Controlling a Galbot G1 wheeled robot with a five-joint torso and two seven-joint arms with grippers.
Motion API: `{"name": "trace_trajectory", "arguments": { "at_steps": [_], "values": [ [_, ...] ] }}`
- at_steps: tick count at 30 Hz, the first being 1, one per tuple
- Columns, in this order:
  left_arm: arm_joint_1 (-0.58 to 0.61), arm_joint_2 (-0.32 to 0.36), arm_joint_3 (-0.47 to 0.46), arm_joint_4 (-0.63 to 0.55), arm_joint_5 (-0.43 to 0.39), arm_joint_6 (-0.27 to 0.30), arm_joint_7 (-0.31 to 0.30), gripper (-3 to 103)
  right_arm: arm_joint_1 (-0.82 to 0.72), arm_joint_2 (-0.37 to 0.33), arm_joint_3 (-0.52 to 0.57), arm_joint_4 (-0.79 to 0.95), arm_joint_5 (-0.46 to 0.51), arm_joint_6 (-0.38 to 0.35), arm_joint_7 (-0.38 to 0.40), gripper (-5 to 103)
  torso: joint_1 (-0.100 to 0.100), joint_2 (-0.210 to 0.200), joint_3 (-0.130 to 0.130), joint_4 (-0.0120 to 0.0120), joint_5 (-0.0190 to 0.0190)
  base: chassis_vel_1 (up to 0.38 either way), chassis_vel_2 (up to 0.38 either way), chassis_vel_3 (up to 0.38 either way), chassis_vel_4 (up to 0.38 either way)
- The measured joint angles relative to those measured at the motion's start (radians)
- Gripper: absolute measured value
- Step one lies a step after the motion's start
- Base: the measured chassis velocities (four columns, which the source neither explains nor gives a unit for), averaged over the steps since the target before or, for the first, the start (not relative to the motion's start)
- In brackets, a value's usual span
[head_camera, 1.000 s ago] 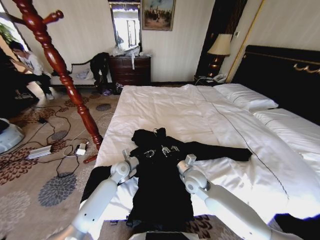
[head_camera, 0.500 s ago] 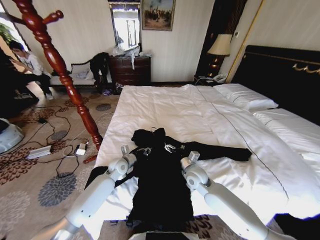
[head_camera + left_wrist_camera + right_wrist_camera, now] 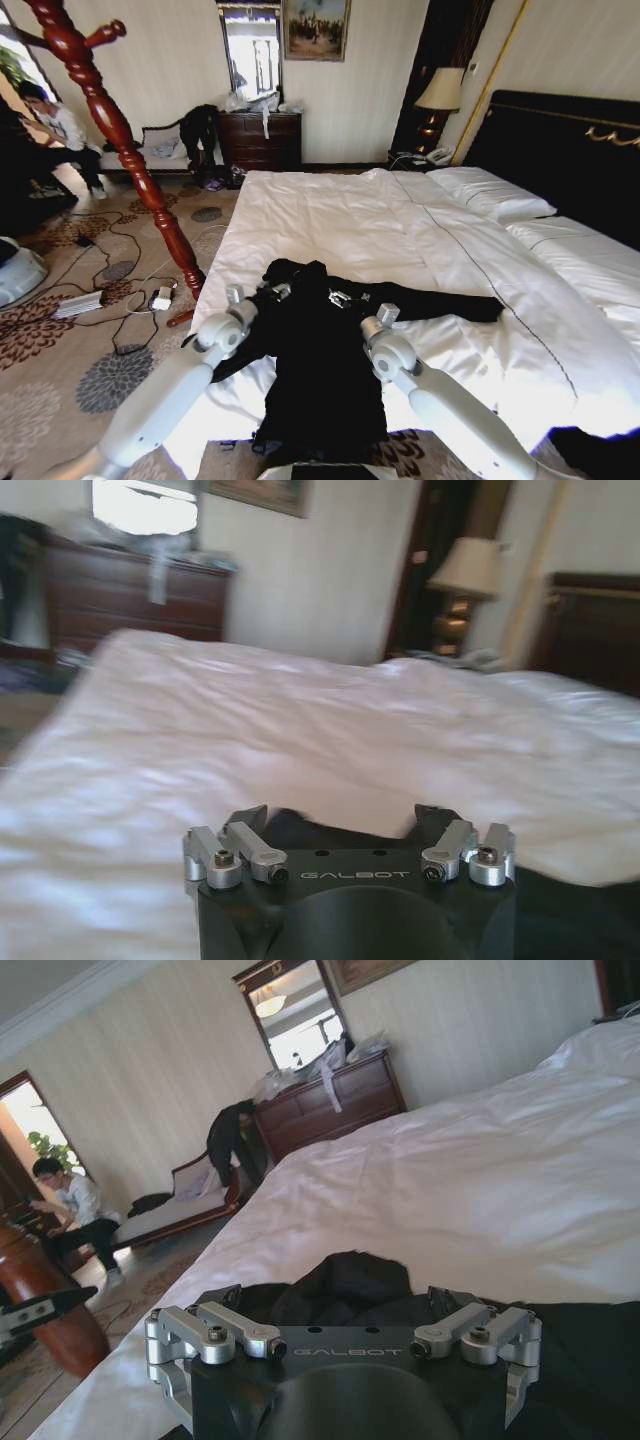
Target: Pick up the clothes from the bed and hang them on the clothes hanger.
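Note:
The clothes [image 3: 322, 352], one long black garment, lie flat on the near part of the bed [image 3: 350, 215], the lower end hanging over the front edge and one sleeve [image 3: 440, 302] stretched right. My left gripper [image 3: 264, 292] hovers open at the garment's left shoulder; in its wrist view the left gripper [image 3: 340, 825] has black cloth [image 3: 340, 832] below its spread fingers. My right gripper [image 3: 345, 297] is open over the collar, and the bunched collar [image 3: 350, 1278] lies beyond the spread fingers of the right gripper [image 3: 335, 1298]. The red-brown clothes hanger [image 3: 120, 140] stands left of the bed.
Cables and a power strip [image 3: 80, 303] lie on the patterned carpet near the stand's foot. Pillows [image 3: 490, 192] and the black headboard [image 3: 570, 150] are at the right. A dresser [image 3: 260, 138] and a lamp [image 3: 438, 95] stand along the far wall.
My left gripper has moved left, from the left side of the collar to the garment's left shoulder. The right gripper moved slightly forward and then stayed.

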Motion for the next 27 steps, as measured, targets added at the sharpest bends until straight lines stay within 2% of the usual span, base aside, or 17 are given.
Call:
{"name": "trace_trajectory", "arguments": {
  "at_steps": [1,4,5,7,8,9,11,13,14,16,19,22,24,27],
  "values": [
    [-0.001,0.006,-0.010,-0.001,0.003,0.013,-0.050,88,0.012,0.002,-0.020,0.004,-0.004,-0.037,0.012,100,0.000,0.000,0.000,-0.0003,0.0000,0.000,0.000,0.000,0.000],
    [0.016,-0.007,-0.047,-0.001,0.006,0.045,-0.184,99,0.046,0.019,-0.085,0.013,0.018,-0.133,0.078,100,0.000,0.000,0.000,0.0002,0.0000,0.000,0.000,0.000,0.000],
    [0.016,-0.007,-0.047,-0.001,0.006,0.045,-0.184,99,0.046,0.019,-0.085,0.013,0.018,-0.133,0.078,100,0.000,0.000,0.000,0.0002,0.0000,0.000,0.000,0.000,0.000],
    [0.039,-0.025,-0.048,0.013,0.017,0.060,-0.223,100,0.051,0.052,-0.097,0.022,0.084,-0.183,0.139,100,0.000,0.000,0.000,0.0000,-0.0003,0.000,0.000,0.000,0.000],
    [0.063,-0.028,-0.046,0.014,0.033,0.053,-0.215,100,0.056,0.076,-0.098,0.019,0.105,-0.193,0.161,100,0.000,0.000,0.000,-0.0012,-0.0006,0.000,0.000,0.000,0.000],
    [0.063,-0.028,-0.046,0.014,0.033,0.053,-0.215,100,0.056,0.076,-0.098,0.019,0.105,-0.193,0.161,100,0.000,0.000,0.000,-0.0012,-0.0006,0.000,0.000,0.000,0.000],
    [0.138,-0.024,-0.044,-0.006,0.086,0.013,-0.166,100,0.074,0.140,-0.094,-0.014,0.117,-0.192,0.188,100,0.000,0.000,0.000,0.0006,0.0002,0.000,0.000,0.000,0.000],
    [0.167,-0.021,-0.039,-0.021,0.104,-0.008,-0.147,100,0.073,0.157,-0.083,-0.030,0.107,-0.178,0.194,100,0.000,0.000,0.000,0.0012,0.0004,0.000,0.000,0.000,0.000],
    [0.192,-0.024,-0.034,-0.031,0.127,-0.031,-0.133,100,0.061,0.162,-0.064,-0.043,0.077,-0.164,0.192,100,0.000,0.000,0.000,0.0011,-0.0003,0.000,0.000,0.000,0.000],
    [0.211,-0.052,-0.043,-0.030,0.168,-0.051,-0.141,100,0.038,0.157,-0.050,-0.047,0.048,-0.160,0.180,100,0.000,0.000,0.000,-0.0008,0.0001,0.000,0.000,0.000,0.000],
    [0.233,-0.091,-0.081,-0.009,0.197,-0.037,-0.186,100,0.023,0.162,-0.060,-0.043,0.042,-0.170,0.180,100,0.000,0.000,0.000,-0.0016,0.0000,0.000,0.000,0.000,0.000],
    [0.276,-0.126,-0.140,0.034,0.222,-0.023,-0.210,100,0.033,0.213,-0.096,-0.064,0.006,-0.187,0.186,100,0.000,0.000,0.000,0.0008,0.0000,0.000,0.000,0.000,0.000],
    [0.283,-0.127,-0.146,0.044,0.230,-0.029,-0.198,100,0.041,0.231,-0.099,-0.078,-0.006,-0.188,0.190,100,0.000,0.000,0.000,0.0013,-0.0001,0.000,0.000,0.000,0.000],
    [0.263,-0.121,-0.124,0.049,0.223,-0.057,-0.143,100,0.045,0.265,-0.071,-0.107,-0.018,-0.175,0.242,100,0.000,0.000,0.000,0.0008,0.0001,0.000,0.000,0.000,0.000]
  ]
}}
